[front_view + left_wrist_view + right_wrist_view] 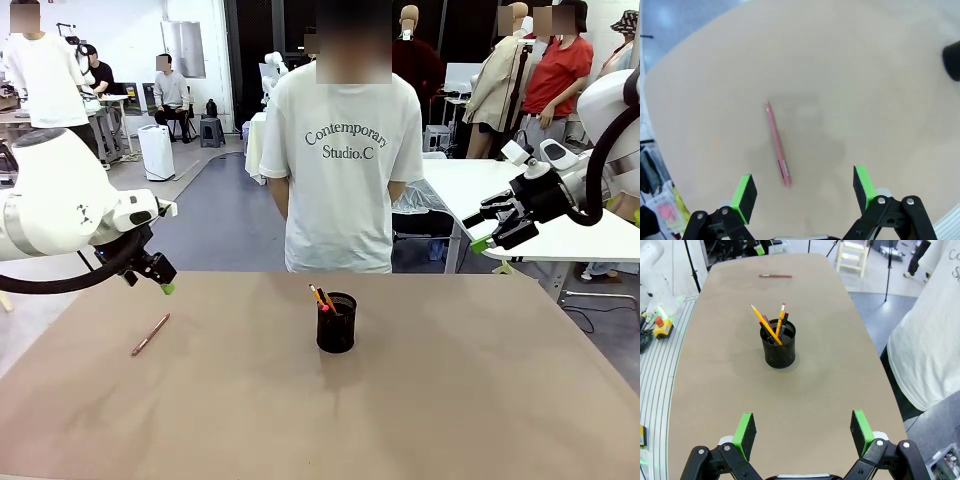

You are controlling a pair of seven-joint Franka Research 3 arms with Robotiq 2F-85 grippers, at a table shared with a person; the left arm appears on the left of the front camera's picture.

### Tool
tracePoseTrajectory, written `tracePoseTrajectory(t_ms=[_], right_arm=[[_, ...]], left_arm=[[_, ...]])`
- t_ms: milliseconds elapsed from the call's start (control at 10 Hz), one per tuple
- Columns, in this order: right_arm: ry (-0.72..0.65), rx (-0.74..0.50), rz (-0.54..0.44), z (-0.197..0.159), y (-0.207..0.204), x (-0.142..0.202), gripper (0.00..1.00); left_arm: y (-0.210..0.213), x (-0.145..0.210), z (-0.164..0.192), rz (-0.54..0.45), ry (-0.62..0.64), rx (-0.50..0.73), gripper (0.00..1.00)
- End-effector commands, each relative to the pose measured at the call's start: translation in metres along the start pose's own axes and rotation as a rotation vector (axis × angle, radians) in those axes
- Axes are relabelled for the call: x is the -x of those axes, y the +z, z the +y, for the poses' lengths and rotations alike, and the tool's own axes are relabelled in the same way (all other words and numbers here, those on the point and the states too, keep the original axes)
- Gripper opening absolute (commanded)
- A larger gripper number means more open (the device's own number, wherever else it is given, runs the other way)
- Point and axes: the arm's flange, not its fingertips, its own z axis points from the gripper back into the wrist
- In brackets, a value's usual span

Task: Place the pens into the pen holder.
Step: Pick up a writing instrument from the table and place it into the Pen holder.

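Your left gripper (804, 190) hangs with its jaws spread wide and empty above the thin reddish-brown pen (777, 145). That pen lies flat on the tan table (450, 400), well to the left of the small black wire-mesh pen holder (336, 323). A yellow-orange pencil (762, 320) and an orange one with a pinkish-red end (781, 317) lean inside the holder. Your right gripper (802, 432), equally spread and empty, sits up to the holder's right.

The loose pen lies nearer one pad than the other, so closing may roll it away. Descend too far and the pads will jam the table. At the holder, the leaning pencils could block entry or tip the cup.
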Motion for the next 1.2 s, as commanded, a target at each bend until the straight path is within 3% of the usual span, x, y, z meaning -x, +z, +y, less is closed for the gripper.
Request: tracePoseTrajectory(t_ms=[0, 600, 1100], right_arm=[[-0.011, 0.003, 0.015, 0.0, 0.0, -0.003, 1.0], [-0.011, 0.003, 0.015, 0.0, 0.0, -0.003, 1.0], [-0.011, 0.003, 0.015, 0.0, 0.0, -0.003, 1.0]], left_arm=[[-0.006, -0.007, 0.011, 0.018, 0.052, -0.003, 1.0], [-0.036, -0.004, 0.046, 0.034, 0.078, -0.031, 1.0], [-0.078, -0.019, 0.06, 0.207, -0.008, -0.013, 1.0]])
